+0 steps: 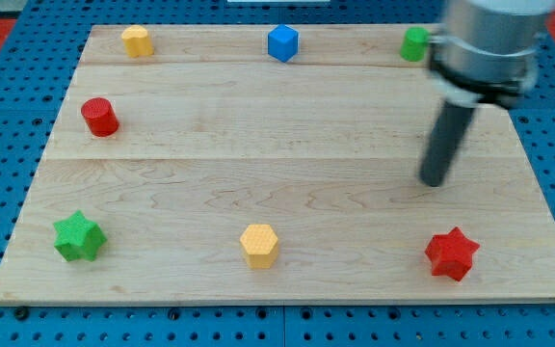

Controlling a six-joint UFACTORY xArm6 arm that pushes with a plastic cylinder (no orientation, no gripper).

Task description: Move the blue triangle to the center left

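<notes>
Where the arm comes down from the view's upper right, the tool (448,140) is a plain dark rod, upright with a slight lean, and it holds nothing. My tip (434,181) rests on the wooden desk (258,145) in the right-hand part, touching no block.

Nearest findings:
- The red star (451,254) lies below my tip, towards the view's bottom right, clearly apart from it.
- The green block (413,43) sits at the top edge above my tip. The arm's grey body hides its right side, so its shape cannot be told.

Further out:
- The blue block (282,43), not the task's piece, stands at the top centre of the desk, well apart from my tip, up and to the view's left of it. It is a cube.
- The yellow hexagon (258,245) lies at the bottom centre.

Farthest, on the view's left side:
- The yellow block (137,40) sits at the top left, its shape unclear.
- The red cylinder (99,117) stands below that, near the left edge.
- The green star (77,237) lies at the bottom left.
</notes>
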